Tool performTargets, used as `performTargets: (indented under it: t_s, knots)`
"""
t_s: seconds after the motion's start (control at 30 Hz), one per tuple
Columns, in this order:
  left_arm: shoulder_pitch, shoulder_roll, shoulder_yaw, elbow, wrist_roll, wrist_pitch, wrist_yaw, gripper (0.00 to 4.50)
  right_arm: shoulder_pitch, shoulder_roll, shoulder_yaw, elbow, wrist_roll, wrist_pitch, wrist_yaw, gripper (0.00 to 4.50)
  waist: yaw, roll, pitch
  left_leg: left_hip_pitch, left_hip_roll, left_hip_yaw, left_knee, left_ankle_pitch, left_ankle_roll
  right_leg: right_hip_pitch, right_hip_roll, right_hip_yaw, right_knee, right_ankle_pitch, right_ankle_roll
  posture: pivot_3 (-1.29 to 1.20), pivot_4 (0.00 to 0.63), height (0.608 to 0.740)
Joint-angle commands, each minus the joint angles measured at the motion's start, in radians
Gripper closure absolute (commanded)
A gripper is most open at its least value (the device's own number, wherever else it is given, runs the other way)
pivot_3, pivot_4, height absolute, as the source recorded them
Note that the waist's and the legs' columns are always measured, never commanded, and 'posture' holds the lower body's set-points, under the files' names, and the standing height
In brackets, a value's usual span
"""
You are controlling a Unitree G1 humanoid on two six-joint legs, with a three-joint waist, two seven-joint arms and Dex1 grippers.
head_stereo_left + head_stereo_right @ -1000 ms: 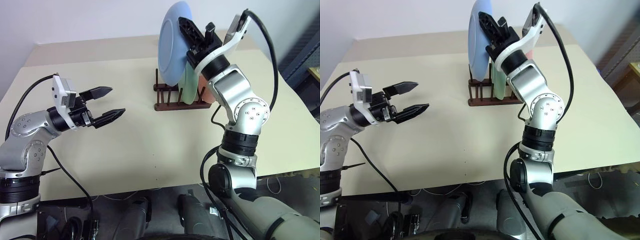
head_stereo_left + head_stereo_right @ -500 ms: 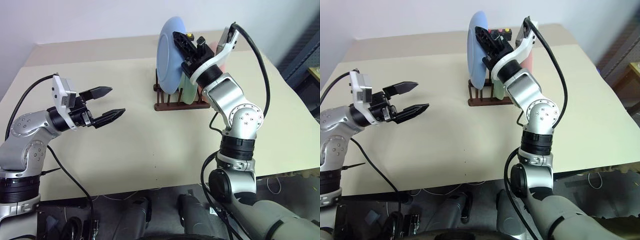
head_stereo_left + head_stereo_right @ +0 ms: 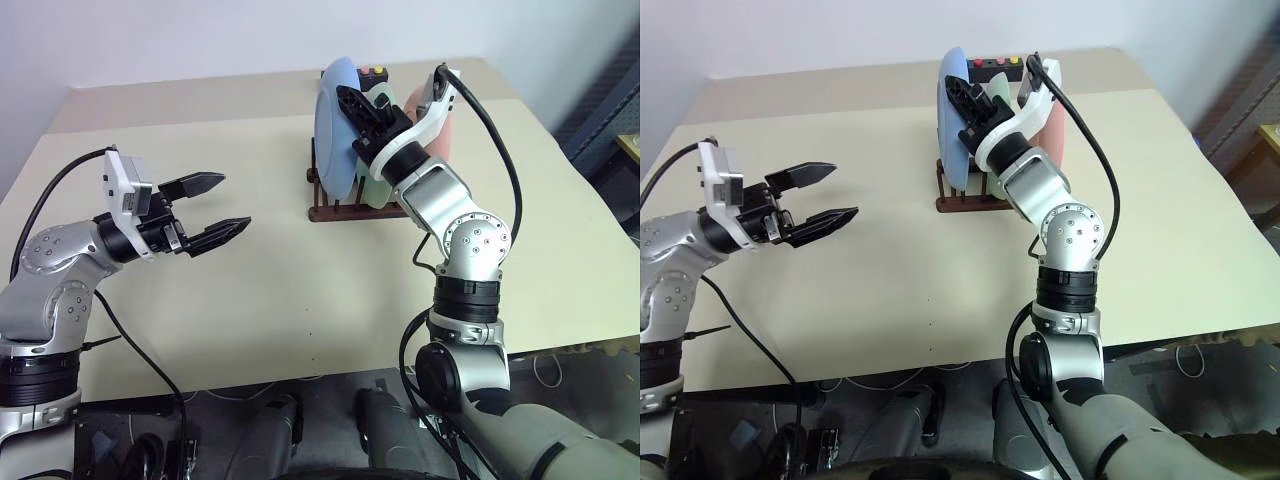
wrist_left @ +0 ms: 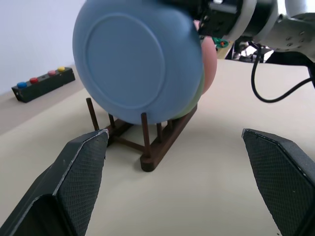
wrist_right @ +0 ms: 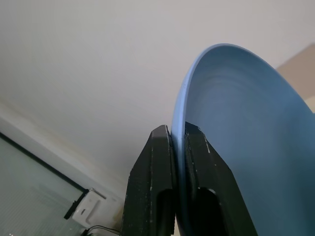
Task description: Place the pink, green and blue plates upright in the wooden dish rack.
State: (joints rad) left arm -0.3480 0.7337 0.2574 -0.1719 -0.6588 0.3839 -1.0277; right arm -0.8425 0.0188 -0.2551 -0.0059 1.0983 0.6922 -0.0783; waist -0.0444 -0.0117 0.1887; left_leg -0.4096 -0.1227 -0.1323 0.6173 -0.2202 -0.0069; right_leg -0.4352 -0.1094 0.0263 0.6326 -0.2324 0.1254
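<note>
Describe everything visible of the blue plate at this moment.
The blue plate is round, plain, matte light blue, with a raised foot ring on its back. It stands on edge, slightly tilted, low among the left-end pegs of the wooden dish rack, to the left of the green plate and the pink plate. The right gripper has its jaws shut on the rim.

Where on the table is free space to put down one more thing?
The table is bare between the left gripper and the wooden dish rack, and along its near edge. It is crowded at the rack, where the right gripper holds the blue plate.
</note>
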Motion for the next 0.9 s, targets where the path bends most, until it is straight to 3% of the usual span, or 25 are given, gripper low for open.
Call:
performTargets:
  t_s: [0.03, 0.8, 0.83, 0.9]
  knots:
    - [-0.005, 0.005, 0.041, -0.031, -0.027, -0.008, 0.006, 0.03, -0.010, 0.009, 0.002, -0.013, -0.014, -0.021, 0.024, 4.50, 0.000, 0.000, 0.000, 0.000, 0.000, 0.000, 0.000, 0.000, 0.000, 0.000, 0.000, 0.000, 0.000, 0.000, 0.000, 0.00, 0.150, 0.740]
    - [-0.003, 0.001, 0.055, -0.047, -0.068, 0.008, 0.045, 0.03, 0.004, 0.016, 0.009, 0.033, -0.095, -0.002, 0.039, 4.50, 0.000, 0.000, 0.000, 0.000, 0.000, 0.000, 0.000, 0.000, 0.000, 0.000, 0.000, 0.000, 0.000, 0.000, 0.000, 0.00, 0.150, 0.740]
    - [-0.004, 0.001, 0.053, -0.048, -0.066, 0.007, 0.045, 0.00, 0.005, 0.015, 0.007, 0.034, -0.095, -0.003, 0.040, 3.75, 0.000, 0.000, 0.000, 0.000, 0.000, 0.000, 0.000, 0.000, 0.000, 0.000, 0.000, 0.000, 0.000, 0.000, 0.000, 0.00, 0.150, 0.740]
    - [-0.006, 0.000, 0.051, -0.047, -0.067, 0.009, 0.046, 0.00, 0.006, 0.014, 0.004, 0.034, -0.100, -0.006, 0.038, 3.07, 0.000, 0.000, 0.000, 0.000, 0.000, 0.000, 0.000, 0.000, 0.000, 0.000, 0.000, 0.000, 0.000, 0.000, 0.000, 0.00, 0.150, 0.740]
